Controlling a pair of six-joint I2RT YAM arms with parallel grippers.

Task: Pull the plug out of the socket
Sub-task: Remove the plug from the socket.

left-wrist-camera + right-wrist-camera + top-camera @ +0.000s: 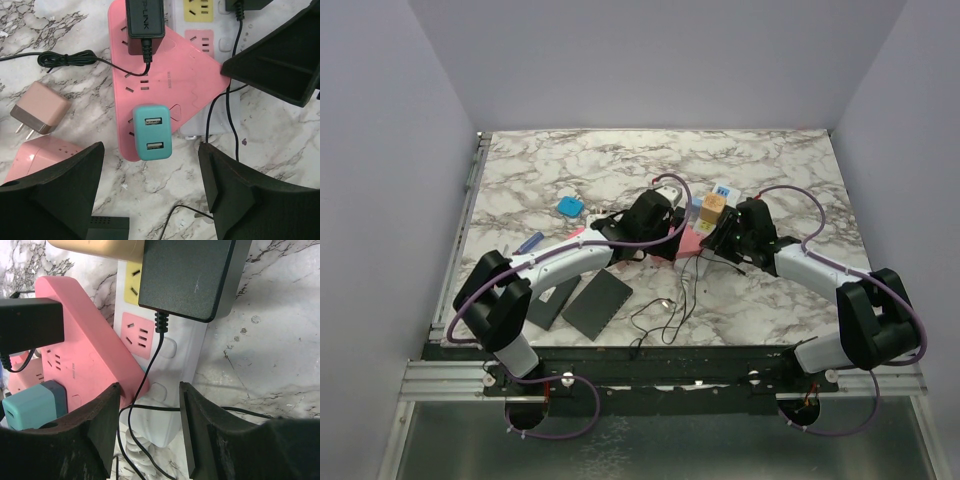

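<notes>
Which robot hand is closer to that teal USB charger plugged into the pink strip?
Left. The left gripper hangs over the teal charger, centred between its fingers; the right gripper is off to the side, over the white power strip.

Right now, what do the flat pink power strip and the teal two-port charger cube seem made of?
Flat pink power strip: probably moulded plastic, matte; even colour, rounded edges. Teal two-port charger cube: probably plastic too, smooth satin; seamless rounded corners.
</notes>
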